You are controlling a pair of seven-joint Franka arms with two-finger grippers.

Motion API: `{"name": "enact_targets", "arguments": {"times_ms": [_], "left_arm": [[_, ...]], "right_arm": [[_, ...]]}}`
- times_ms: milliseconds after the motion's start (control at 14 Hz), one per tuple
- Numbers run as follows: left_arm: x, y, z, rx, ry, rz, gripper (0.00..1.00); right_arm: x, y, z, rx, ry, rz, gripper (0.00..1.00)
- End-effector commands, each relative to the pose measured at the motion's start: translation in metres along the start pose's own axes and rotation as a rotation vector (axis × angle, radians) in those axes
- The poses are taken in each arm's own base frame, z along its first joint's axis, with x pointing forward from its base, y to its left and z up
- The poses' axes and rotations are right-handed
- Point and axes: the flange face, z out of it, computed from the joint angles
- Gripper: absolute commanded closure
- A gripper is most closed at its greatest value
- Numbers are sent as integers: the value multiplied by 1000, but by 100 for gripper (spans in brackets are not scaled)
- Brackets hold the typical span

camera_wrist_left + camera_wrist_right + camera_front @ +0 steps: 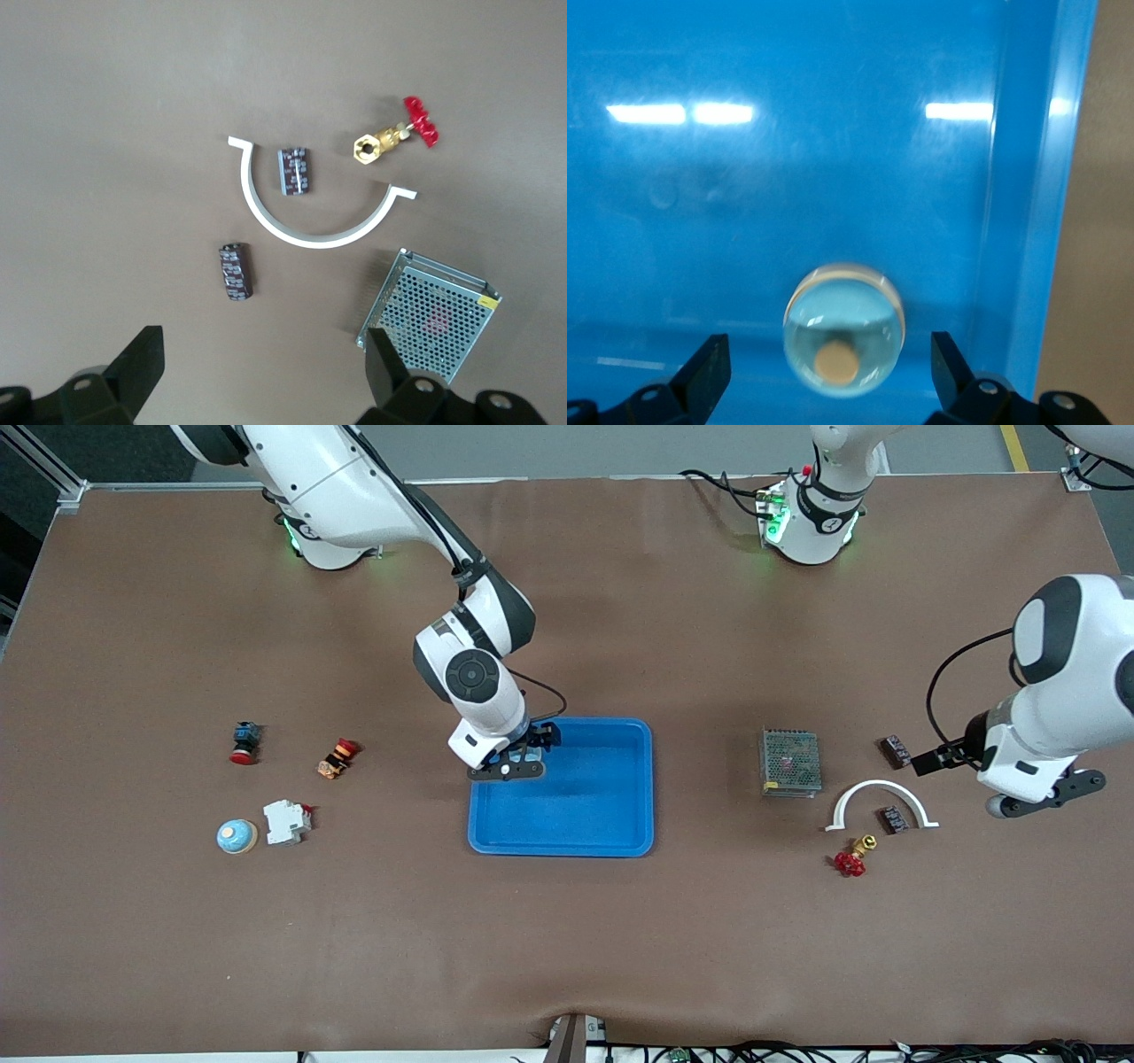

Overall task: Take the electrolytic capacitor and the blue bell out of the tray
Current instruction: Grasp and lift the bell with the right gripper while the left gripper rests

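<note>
Two grippers are seen wide open, nothing held: right gripper over blue tray w/ bell inside at frame center; left gripper hung mid-right over table, capacitor below it.

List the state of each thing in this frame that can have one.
Right gripper: jaws open, over the blue tray.
Bell: lying in the tray, released.
Second bell: on the table.
Left gripper: jaws open, empty.
Capacitors: both on the table, ungrasped.

Brown table — grey floor, maybe yellow line.
</note>
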Motion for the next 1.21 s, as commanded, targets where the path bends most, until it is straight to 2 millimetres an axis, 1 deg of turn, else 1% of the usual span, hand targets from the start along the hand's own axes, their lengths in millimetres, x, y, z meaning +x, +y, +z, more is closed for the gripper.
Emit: {"name": "enact_targets", "arguments": {"times_ms": [0, 142, 214, 356, 499, 641, 712, 783, 855, 926, 997, 1140], "left_arm": [[13, -9, -53, -21, 49, 44, 0], [16, -10, -82, -30, 65, 40, 0], [15, -8, -90, -37, 72, 45, 0], [13, -13, -101, -36, 80, 61, 0], [8, -18, -118, -33, 58, 94, 0], [2, -21, -131, -74, 26, 83, 0], [0, -22, -136, -83, 19, 80, 0], [-5, -25, -145, -78, 32, 75, 0], [-9, -25, -153, -75, 45, 74, 0], [-14, -24, -161, -72, 58, 74, 0], [-20, -24, -173, -67, 79, 72, 0], [-33, -23, -192, -61, 109, 77, 0]], "right_arm": [[-1, -2, 17, -9, 22, 0, 0], [-3, -2, 24, -13, 15, 0, 0], [-3, -2, 29, -14, 14, -1, 0], [-6, -5, 36, -13, 16, -9, 0], [-9, -9, 37, -13, 15, -15, 0], [-9, -9, 37, -13, 15, -15, 0], [-9, -9, 37, -13, 15, -15, 11], [-8, -8, 36, -14, 16, -15, 25], [-8, -8, 36, -13, 17, -16, 42], [-8, -8, 36, -13, 17, -16, 54], [-8, -8, 36, -12, 17, -15, 59], [-7, -6, 36, -14, 15, -15, 59]]}}
